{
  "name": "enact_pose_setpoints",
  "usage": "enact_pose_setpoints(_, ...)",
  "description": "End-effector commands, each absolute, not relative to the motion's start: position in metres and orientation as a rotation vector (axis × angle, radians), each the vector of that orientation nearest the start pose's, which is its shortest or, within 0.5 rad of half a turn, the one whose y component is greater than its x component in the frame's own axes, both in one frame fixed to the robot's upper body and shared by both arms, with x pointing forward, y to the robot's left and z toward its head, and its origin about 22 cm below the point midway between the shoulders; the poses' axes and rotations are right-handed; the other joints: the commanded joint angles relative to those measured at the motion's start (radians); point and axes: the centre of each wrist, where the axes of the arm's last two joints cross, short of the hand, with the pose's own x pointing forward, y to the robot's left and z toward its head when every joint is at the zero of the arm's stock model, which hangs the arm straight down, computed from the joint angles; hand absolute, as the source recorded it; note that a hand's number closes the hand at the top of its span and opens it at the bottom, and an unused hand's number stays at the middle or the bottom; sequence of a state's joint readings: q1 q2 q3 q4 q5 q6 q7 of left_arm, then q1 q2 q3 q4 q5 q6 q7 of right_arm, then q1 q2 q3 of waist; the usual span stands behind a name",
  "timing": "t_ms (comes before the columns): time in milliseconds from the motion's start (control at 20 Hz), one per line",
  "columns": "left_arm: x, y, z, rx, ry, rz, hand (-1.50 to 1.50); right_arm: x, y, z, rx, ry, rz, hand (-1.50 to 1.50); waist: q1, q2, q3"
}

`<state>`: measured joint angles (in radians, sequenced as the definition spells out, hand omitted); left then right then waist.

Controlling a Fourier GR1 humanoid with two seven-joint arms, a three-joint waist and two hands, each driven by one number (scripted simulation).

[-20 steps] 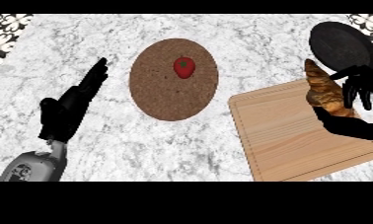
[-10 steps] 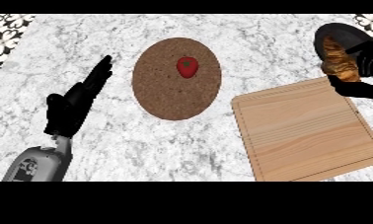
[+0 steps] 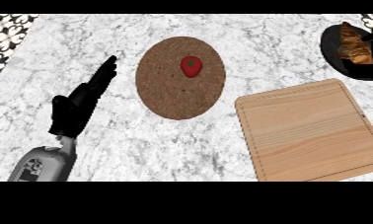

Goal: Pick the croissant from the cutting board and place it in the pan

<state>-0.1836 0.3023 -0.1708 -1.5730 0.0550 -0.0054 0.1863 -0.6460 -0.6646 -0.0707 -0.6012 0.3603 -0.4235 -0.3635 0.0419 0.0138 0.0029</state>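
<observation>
The brown croissant (image 3: pixel 354 45) shows at the right edge of the head view, inside the outline of the black pan (image 3: pixel 334 45). Dark shapes cross and border it. My right hand (image 3: pixel 366 68) merges with the pan's black there, so its grip cannot be made out. The light wooden cutting board (image 3: pixel 306 129) lies bare at the lower right. My left hand (image 3: pixel 75 107) rests open at the left, fingers straight and pointing up-right, far from the board and the pan.
A round brown mat (image 3: pixel 178 92) lies in the middle of the marble counter with a small red fruit (image 3: pixel 191 66) on it. A patterned strip (image 3: pixel 13 28) marks the counter's left end.
The croissant has left the cutting board, carried up and right by my right hand to the pan. The view has shifted, so the pan sits further toward the right edge. My left hand stays put.
</observation>
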Motion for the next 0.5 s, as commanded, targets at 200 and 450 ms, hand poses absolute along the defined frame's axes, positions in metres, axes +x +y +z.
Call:
enact_pose_setpoints(200, 0.280, 0.238, 0.055, 0.039, -1.535, -0.390, 0.00, 0.360, -0.460, 0.069, -1.235, -1.562, 0.472, 1.50, 0.027, 0.014, 0.003)
enact_pose_setpoints(450, 0.281, 0.243, 0.052, 0.056, -1.520, -0.396, 0.00, 0.365, -0.466, 0.081, -1.226, -1.558, 0.486, 1.50, 0.024, 0.013, 0.002)
